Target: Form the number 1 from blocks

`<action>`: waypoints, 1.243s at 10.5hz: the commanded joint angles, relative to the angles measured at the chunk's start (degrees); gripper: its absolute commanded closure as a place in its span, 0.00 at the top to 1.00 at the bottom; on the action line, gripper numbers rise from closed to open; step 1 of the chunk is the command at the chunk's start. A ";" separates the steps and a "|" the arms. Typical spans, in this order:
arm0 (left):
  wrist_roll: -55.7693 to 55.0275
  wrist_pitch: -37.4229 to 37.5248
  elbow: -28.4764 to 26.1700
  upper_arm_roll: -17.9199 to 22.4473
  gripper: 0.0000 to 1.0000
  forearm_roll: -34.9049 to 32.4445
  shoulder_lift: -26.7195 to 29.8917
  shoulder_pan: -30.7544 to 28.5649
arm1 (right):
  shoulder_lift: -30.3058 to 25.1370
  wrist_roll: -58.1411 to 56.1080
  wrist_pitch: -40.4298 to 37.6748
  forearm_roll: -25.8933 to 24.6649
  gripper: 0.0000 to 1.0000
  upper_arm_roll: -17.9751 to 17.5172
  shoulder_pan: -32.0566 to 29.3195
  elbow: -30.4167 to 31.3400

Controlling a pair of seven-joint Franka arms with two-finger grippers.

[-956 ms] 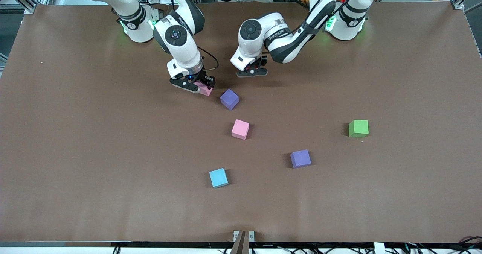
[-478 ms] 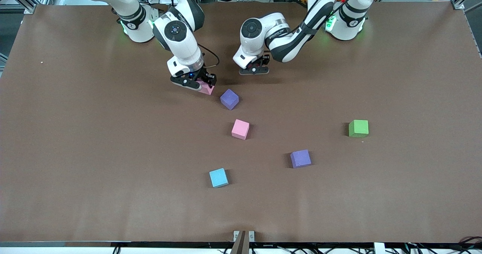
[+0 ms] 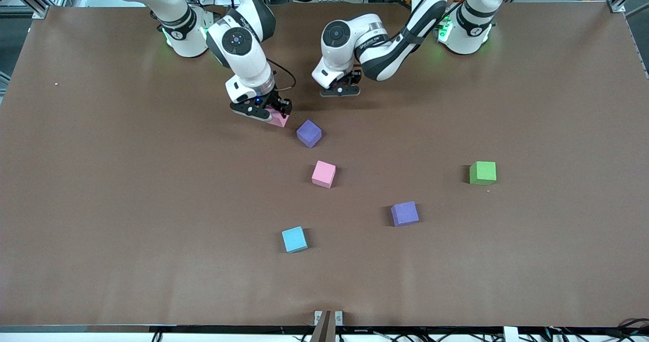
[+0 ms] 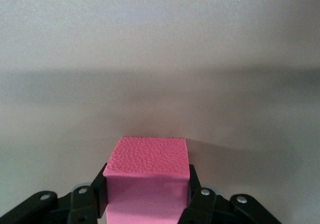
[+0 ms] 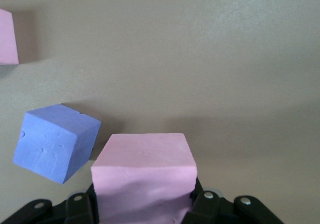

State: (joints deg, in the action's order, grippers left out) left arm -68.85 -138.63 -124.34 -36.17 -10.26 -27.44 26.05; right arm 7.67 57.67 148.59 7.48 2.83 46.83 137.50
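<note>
My right gripper is shut on a pale pink block, low over the table near the robots' bases; in the right wrist view the block fills the gap between the jaws of the gripper. A purple block lies just beside it. My left gripper is shut on a deep pink block, which the hand hides in the front view. Another pink block and a second purple block lie nearer the front camera.
A green cube sits toward the left arm's end of the table. A light blue cube lies nearest the front camera. The brown table spreads wide around them.
Both grippers have shifted slightly toward the top of the front view with their blocks still held. The loose blocks have not moved.
</note>
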 commanded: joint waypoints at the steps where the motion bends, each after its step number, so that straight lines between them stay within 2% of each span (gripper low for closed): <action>1: -2.60 -1.12 -0.99 -0.65 0.00 -2.13 0.28 0.14 | -2.31 -0.27 -0.06 -0.71 0.57 -0.55 0.10 1.80; 5: -2.60 -1.21 -2.13 -1.27 0.00 -4.49 0.28 0.05 | -2.31 -0.27 0.03 -0.71 0.57 -0.64 0.19 1.80; 13: -2.69 -1.38 -3.19 -1.53 0.00 -4.50 0.55 -0.03 | -2.31 -0.27 0.12 -0.71 0.57 -0.64 0.46 1.80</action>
State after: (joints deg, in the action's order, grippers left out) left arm -69.38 -139.17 -125.26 -37.27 -12.78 -27.32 26.16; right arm 7.66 57.63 148.60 7.47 2.11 47.03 137.53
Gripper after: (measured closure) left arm 0.388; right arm 0.357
